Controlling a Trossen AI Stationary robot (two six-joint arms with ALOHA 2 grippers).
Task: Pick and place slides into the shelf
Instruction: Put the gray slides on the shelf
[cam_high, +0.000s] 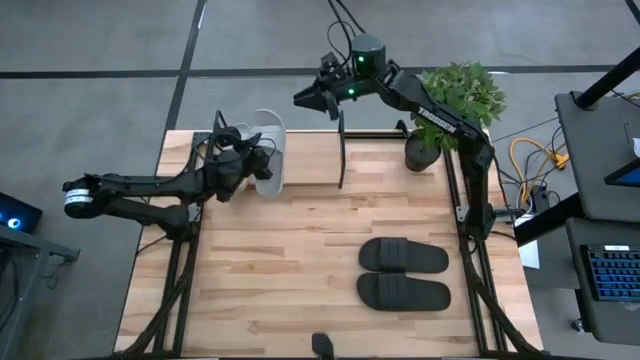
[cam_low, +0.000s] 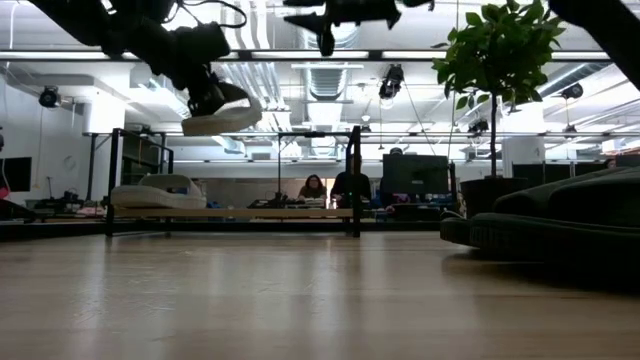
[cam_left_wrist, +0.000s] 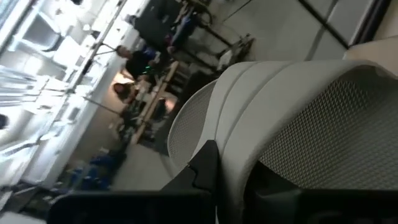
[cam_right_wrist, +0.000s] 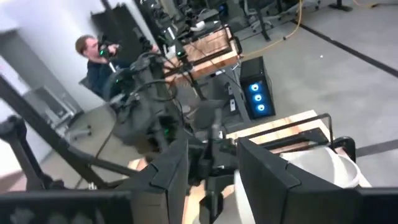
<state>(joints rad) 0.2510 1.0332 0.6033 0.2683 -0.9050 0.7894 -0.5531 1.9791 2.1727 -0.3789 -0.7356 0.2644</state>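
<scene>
While the left arm stretches in from the table's left edge, its gripper (cam_high: 243, 160) is up in the air at the shelf's left end, clamped on a white slide (cam_high: 268, 170). From table height, that slide (cam_low: 222, 118) hangs clear above the shelf board, sole down and roughly level. The left wrist view is filled with its pale strap and mesh-textured lining (cam_left_wrist: 311, 124), one dark finger (cam_left_wrist: 202, 165) pressed against it.

Just below, the other white slide (cam_low: 158, 192) already sits on the left part of the shelf (cam_low: 230, 212); from above it (cam_high: 262, 127) peeks out beyond the held one. The shelf (cam_high: 342, 150) runs along the table's far edge, thin black rods over a light board.

Moving right, the right gripper (cam_high: 312, 98) is raised high over the far edge, toward the shelf's right end, fingers spread apart and holding nothing. Its wrist view shows both dark fingers (cam_right_wrist: 264, 171) with a clear gap between them, the left arm and a white slide (cam_right_wrist: 323, 168) beyond, and a person (cam_right_wrist: 93, 59) seated in the room behind.

Further right, a potted plant (cam_high: 455, 105) stands at the far right corner. Nearer the front, the two black slides (cam_high: 403, 272) lie side by side on the table (cam_high: 260, 290), well apart from the shelf.
</scene>
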